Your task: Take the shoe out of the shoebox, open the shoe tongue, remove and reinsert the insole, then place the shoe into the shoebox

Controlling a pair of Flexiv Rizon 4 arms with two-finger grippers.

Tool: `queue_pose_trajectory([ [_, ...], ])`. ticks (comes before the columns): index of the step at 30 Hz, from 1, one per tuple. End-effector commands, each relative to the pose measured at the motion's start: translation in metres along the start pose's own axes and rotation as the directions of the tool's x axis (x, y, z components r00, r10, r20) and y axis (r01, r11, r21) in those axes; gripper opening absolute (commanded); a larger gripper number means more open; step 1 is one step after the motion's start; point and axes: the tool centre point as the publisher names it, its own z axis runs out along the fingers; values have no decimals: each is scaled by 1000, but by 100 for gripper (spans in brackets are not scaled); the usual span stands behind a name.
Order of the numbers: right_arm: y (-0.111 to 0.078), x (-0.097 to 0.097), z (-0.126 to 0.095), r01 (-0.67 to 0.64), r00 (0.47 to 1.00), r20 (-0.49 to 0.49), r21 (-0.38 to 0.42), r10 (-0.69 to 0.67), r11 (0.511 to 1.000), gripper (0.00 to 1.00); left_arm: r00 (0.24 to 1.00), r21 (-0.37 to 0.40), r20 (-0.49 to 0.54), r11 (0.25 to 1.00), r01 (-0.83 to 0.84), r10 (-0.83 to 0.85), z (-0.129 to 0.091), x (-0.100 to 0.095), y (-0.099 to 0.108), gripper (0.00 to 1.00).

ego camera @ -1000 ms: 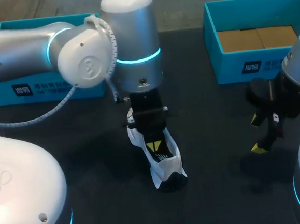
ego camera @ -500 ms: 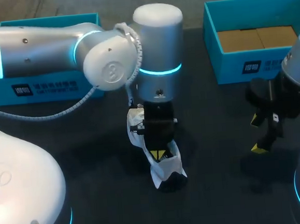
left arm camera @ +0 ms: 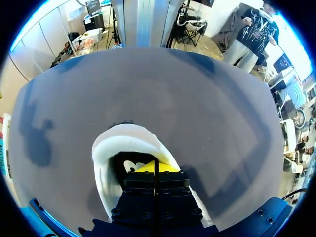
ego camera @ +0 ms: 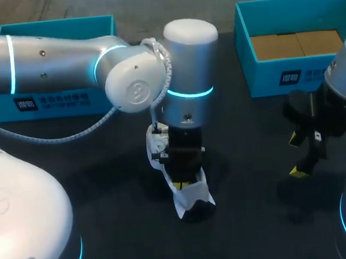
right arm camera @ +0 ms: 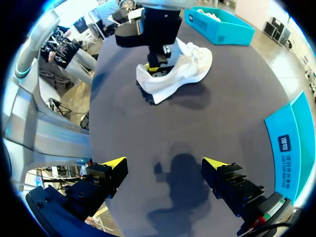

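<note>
Shoebox (ego camera: 316, 77) with white printed label (ego camera: 290, 77), left pincer (ego camera: 183, 183) inside shoe (ego camera: 194, 195)

The desk (ego camera: 105, 177) is a dark, matte top, close to black from overhead, running from the near side to the far edge. In the wrist cams it looks more charcoal grey (left arm camera: 207, 94), lit pretty evenly, with a few soft shadow blotches (right arm camera: 180, 170) on it. Plain, uniform surface all over.

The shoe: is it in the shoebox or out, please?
Out. The shoe sits on the table, apart from the left box and the right box, the left end effector reaching into it.
</note>
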Motion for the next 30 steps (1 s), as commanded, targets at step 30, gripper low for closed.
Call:
queue_pose_trajectory([
  [30, -1, 2, 0, 0, 1000, 3, -2, 0, 1000, 100, 981, 61, 188, 997, 45, -55, -1, -23, -10, 0],
])
